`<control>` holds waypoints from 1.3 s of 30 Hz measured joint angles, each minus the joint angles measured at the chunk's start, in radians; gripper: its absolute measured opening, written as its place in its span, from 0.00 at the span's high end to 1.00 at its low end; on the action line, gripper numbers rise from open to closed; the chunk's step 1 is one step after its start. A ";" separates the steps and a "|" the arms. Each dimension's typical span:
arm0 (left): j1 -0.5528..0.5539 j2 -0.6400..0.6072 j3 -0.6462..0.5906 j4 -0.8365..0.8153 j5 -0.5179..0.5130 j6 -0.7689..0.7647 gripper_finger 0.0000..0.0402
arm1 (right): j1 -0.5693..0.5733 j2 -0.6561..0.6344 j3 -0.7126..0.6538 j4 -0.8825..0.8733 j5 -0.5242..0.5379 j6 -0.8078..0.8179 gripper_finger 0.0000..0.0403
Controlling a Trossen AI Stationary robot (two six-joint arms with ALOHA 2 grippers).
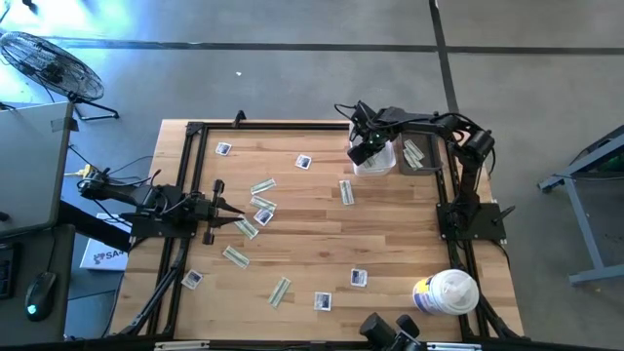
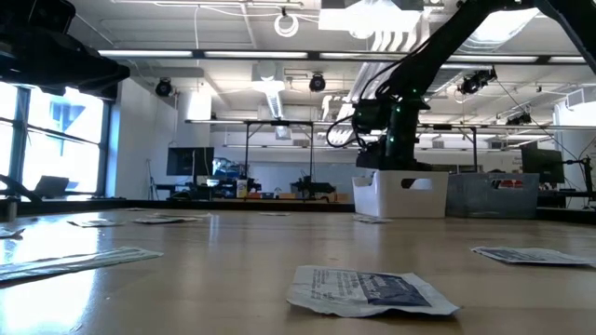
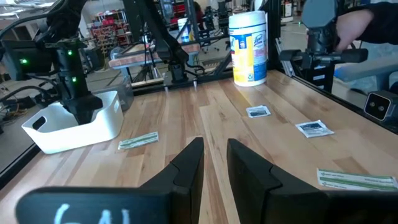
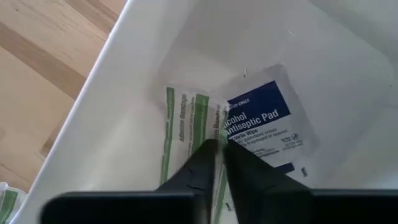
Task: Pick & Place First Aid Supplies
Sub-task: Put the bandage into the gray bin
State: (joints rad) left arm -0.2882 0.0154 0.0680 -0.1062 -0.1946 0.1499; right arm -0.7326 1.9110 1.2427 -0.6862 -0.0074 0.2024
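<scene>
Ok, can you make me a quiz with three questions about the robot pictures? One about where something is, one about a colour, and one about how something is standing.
1. Where is the right gripper?
A) beside the round canister
B) over the white plastic bin
C) at the table's middle

2. What colour is the big print on the square white packet in that bin?
A) blue
B) red
C) orange

3. How is the big white round canister with the yellow-blue label?
A) lying on its side
B) tipped into the bin
C) standing upright

Answers:
1 B: the right gripper points down into the white plastic bin.
2 A: the square white packet has a blue block.
3 C: the big white round canister stands on its base.
</scene>
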 joint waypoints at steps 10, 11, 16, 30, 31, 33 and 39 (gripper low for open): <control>0.000 0.000 0.000 0.000 0.000 0.000 0.83 | -0.009 -0.118 0.000 -0.012 -0.004 0.003 1.00; 0.000 0.000 0.000 0.000 0.000 0.000 0.83 | -0.009 -0.138 0.000 -0.011 -0.006 0.007 0.99; 0.000 0.000 0.000 0.000 0.000 0.000 0.83 | -0.017 -0.202 0.000 -0.023 -0.016 0.024 1.00; 0.000 0.000 0.000 0.000 0.000 0.000 0.83 | -0.152 -0.529 -0.001 -0.304 0.220 0.096 1.00; 0.000 0.000 0.000 0.000 0.000 0.000 0.83 | -0.165 -0.546 -0.007 -0.325 0.258 0.125 1.00; 0.000 0.000 0.000 0.000 0.000 0.000 0.83 | -0.189 -0.569 -0.034 -0.360 0.294 0.174 1.00; 0.000 0.000 0.000 0.000 0.000 0.000 0.83 | -0.215 -0.571 -0.207 -0.286 0.236 0.210 1.00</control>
State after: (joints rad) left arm -0.2882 0.0153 0.0679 -0.1062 -0.1945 0.1499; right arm -0.9480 1.3396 1.0361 -0.9725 0.2283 0.4120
